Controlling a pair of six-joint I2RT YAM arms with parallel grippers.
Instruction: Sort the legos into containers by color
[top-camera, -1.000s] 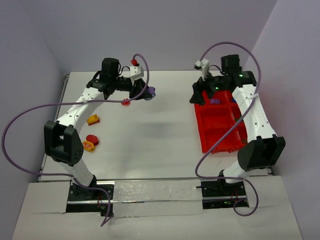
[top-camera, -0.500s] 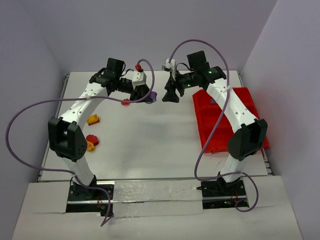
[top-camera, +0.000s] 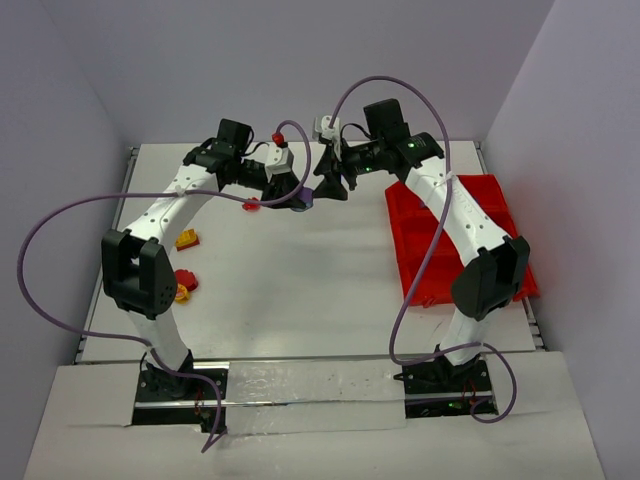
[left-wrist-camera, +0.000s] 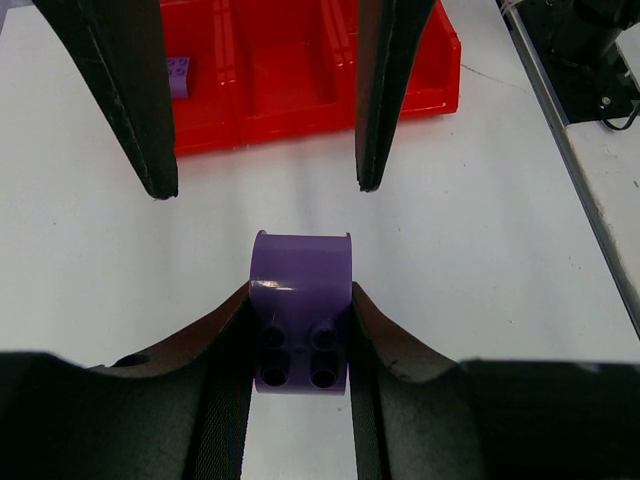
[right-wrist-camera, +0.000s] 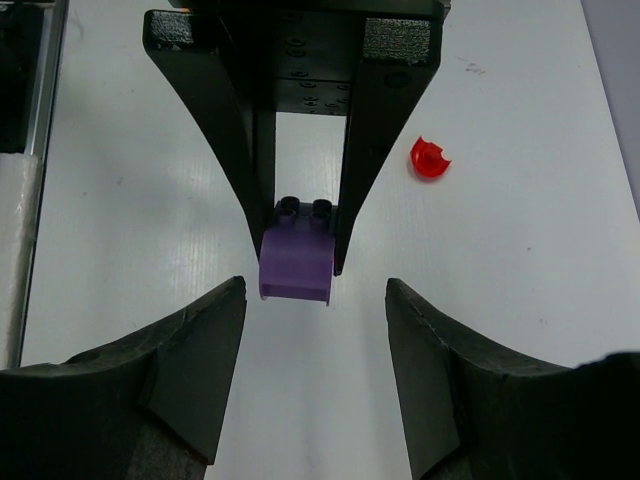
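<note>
My left gripper (left-wrist-camera: 300, 292) is shut on a purple lego (left-wrist-camera: 300, 300), a studded brick with a rounded end, held well above the white table at the back middle (top-camera: 303, 196). My right gripper (right-wrist-camera: 315, 288) is open and faces it head-on, its fingertips a short gap from the brick's free end (right-wrist-camera: 297, 265). In the top view the right gripper (top-camera: 330, 186) sits just right of the left gripper (top-camera: 297, 194). The red tray of containers (top-camera: 500, 210) lies at the right. One purple brick (left-wrist-camera: 180, 75) lies in a compartment of the tray (left-wrist-camera: 300, 130).
A small red lego piece (top-camera: 251, 205) lies on the table just left of the left gripper, also in the right wrist view (right-wrist-camera: 431, 158). At the left side lie a yellow-orange piece (top-camera: 186, 239), a red one (top-camera: 184, 278) and another yellow-orange one (top-camera: 178, 293).
My right arm has swung left from over the red tray to face the left gripper, its jaws narrowing somewhat. The left gripper has barely moved, keeping the purple brick.
</note>
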